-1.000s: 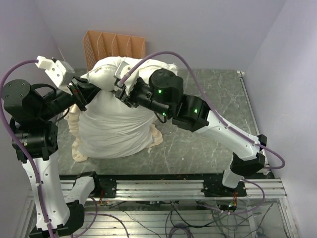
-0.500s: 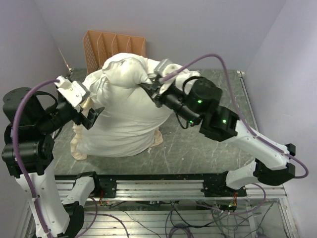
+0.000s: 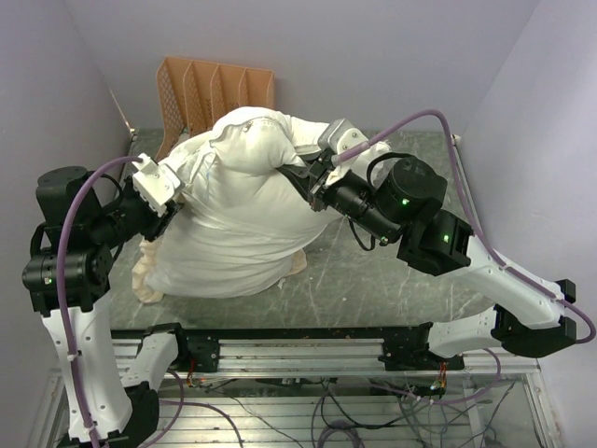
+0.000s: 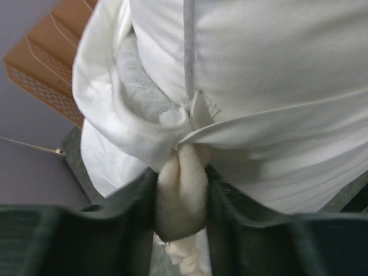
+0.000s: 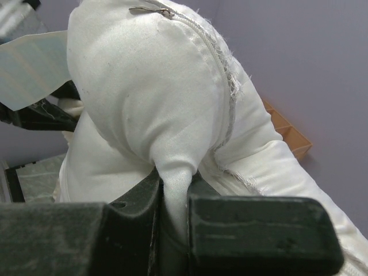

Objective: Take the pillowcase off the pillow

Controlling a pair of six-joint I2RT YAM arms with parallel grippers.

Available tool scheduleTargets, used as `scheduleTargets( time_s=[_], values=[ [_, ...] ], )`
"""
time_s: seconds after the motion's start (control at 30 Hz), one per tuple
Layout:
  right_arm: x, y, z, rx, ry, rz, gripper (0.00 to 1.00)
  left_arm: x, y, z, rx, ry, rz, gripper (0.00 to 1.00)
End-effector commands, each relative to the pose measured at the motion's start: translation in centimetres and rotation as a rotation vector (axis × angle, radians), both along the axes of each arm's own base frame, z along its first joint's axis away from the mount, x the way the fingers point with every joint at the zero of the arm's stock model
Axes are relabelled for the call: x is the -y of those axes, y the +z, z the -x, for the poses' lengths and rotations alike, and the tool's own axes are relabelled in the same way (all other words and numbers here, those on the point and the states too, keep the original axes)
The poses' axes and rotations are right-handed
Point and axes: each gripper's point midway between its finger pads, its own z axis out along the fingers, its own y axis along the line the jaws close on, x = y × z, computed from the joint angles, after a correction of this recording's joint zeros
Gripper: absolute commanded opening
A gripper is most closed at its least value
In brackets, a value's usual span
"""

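Note:
The pillowcase (image 3: 219,257) is a big white-cream sack on the table, with cream frill (image 3: 147,285) at its lower left. The plump white pillow (image 3: 252,140) bulges from its top. My left gripper (image 3: 168,207) is closing on a cream plush fold of the pillowcase (image 4: 181,190) at the bundle's left edge; in the left wrist view the gripper (image 4: 181,198) shows taut white cloth above it. My right gripper (image 3: 306,179) is shut on a pinch of the pillow's white fabric (image 5: 172,155), next to a seam with a zipper pull (image 5: 144,10); the gripper (image 5: 175,195) holds it up.
An orange slotted rack (image 3: 215,84) stands at the back left against the wall, just behind the bundle. The green marbled table (image 3: 392,271) lies to the right and front. Purple walls close in on the left, back and right.
My right gripper has moved right, pulling the white fabric with it. My left gripper has moved down and slightly to the left. The bundle is now stretched wider between them.

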Motion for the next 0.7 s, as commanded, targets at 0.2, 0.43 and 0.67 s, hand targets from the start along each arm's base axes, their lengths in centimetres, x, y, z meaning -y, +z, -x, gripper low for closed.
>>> scheduleTargets(
  time_s=[0.2,0.43,0.67],
  values=[
    [4.8,5.5,0.0,0.05,-0.1,-0.189,0.0,-1.6,-7.8,-0.7,-0.104,0.024,-0.107,0.13],
    [9.5,7.4,-1.3,0.073,-0.285,-0.304,0.0,-4.7,-14.0,0.0,-0.166,0.079,-0.31,0.07],
    [12.5,8.1,-2.1,0.064,-0.408,-0.393,0.0,-8.9,-21.1,2.2,-0.265,0.138,-0.574,0.07]
  ],
)
